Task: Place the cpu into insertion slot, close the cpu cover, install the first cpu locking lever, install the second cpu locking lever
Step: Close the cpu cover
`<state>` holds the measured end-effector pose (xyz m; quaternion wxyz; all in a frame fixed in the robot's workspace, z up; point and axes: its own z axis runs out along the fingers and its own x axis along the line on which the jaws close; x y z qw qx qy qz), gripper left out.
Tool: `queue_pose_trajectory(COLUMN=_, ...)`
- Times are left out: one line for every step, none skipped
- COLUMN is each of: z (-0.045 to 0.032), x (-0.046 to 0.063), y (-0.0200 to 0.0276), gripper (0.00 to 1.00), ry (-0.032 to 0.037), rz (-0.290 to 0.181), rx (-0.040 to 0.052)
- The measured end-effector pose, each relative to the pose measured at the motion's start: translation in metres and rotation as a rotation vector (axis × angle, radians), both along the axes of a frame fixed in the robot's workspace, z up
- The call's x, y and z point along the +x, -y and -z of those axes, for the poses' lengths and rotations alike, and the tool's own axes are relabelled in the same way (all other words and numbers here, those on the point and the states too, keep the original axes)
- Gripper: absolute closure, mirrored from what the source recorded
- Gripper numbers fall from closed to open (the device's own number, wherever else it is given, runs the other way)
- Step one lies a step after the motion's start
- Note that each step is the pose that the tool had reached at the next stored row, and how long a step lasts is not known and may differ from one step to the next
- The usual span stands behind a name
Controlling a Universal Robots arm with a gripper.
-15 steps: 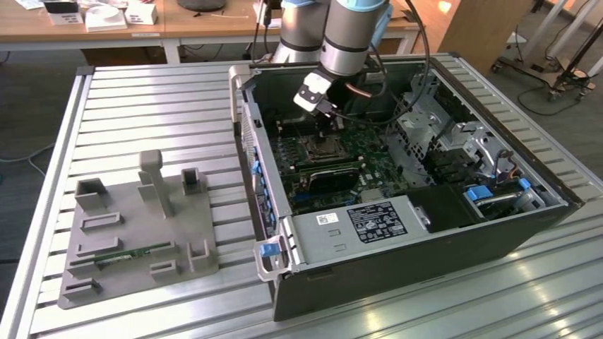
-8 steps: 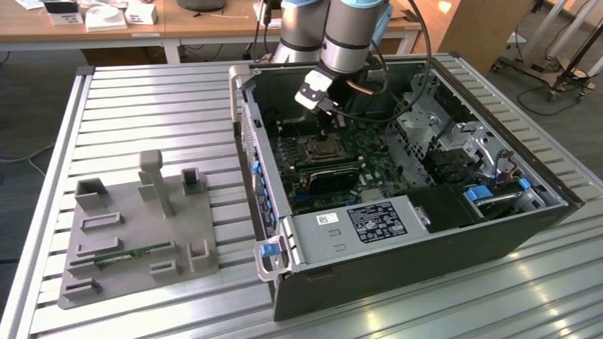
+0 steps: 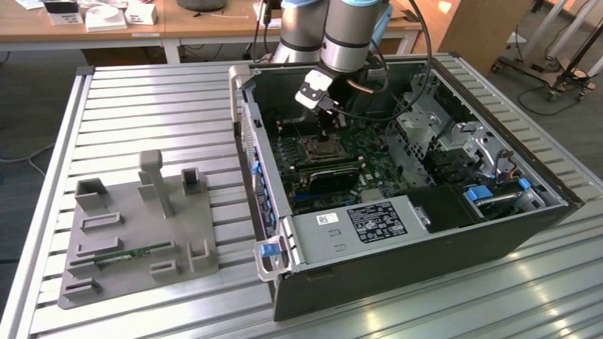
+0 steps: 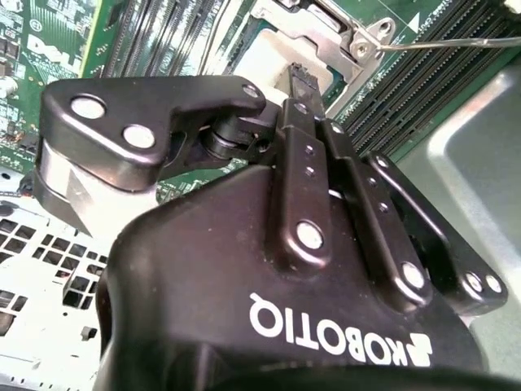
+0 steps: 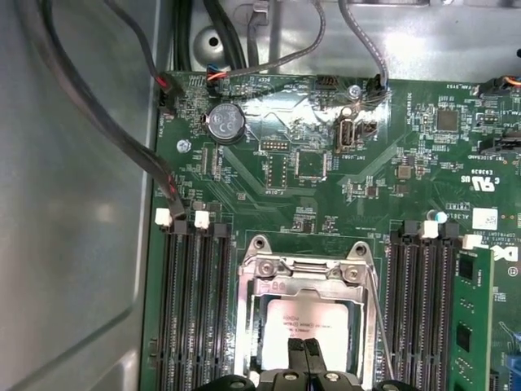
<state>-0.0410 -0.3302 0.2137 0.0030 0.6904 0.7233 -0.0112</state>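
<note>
Fingers (image 5: 296, 352) clenched, empty, over cpu (image 5: 285, 318); PC case (image 3: 414, 261) on slatted alu table (image 3: 141, 99), wood desks (image 3: 207, 25) behind.

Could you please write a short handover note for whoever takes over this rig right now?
Gripper: shut, holding nothing, tips over the cpu; I cannot tell whether they touch it.
Things: the cpu sits in the insertion slot. The cpu cover lies down around it, with the chip showing through its window.
Done: cpu placed; cover apparently closed.
Left: both locking levers, as far as I can see. One wire lever runs beside the socket; I cannot tell whether it is latched.
</note>
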Motion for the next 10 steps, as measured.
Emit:
queue_pose_trajectory(z=0.0000, x=0.0000, y=0.0000, gripper=0.90, ry=0.0008, rz=0.000, rx=-0.0001)
queue_pose_trajectory(z=0.0000, x=0.0001, y=0.0000, gripper=0.90, ry=0.0018, rz=0.000, rx=-0.0001)
queue_pose_trajectory(z=0.0000, x=0.0004, y=-0.0001, gripper=0.90, ry=0.0031, rz=0.002, rx=-0.0001)
queue_pose_trajectory(z=0.0001, x=0.0005, y=-0.0001, gripper=0.90, ry=0.0040, rz=0.006, rx=-0.0001)
queue_pose_trajectory(z=0.0001, x=0.0005, y=-0.0001, gripper=0.90, ry=0.0043, rz=0.012, rx=-0.0001)
queue_pose_trajectory(z=0.0001, x=0.0006, y=-0.0001, gripper=0.90, ry=0.0044, rz=0.016, rx=-0.0001)
queue_pose_trajectory(z=0.0001, x=0.0006, y=-0.0001, gripper=0.90, ry=0.0045, rz=0.019, rx=-0.0001)
queue_pose_trajectory(z=0.0001, x=0.0007, y=-0.0001, gripper=0.90, ry=0.0045, rz=0.020, rx=-0.0001)
queue_pose_trajectory(z=0.0000, x=0.0007, y=0.0000, gripper=0.90, ry=0.0044, rz=0.020, rx=-0.0002)
queue_pose_trajectory(z=0.0000, x=0.0007, y=-0.0001, gripper=0.90, ry=0.0044, rz=0.020, rx=-0.0002)
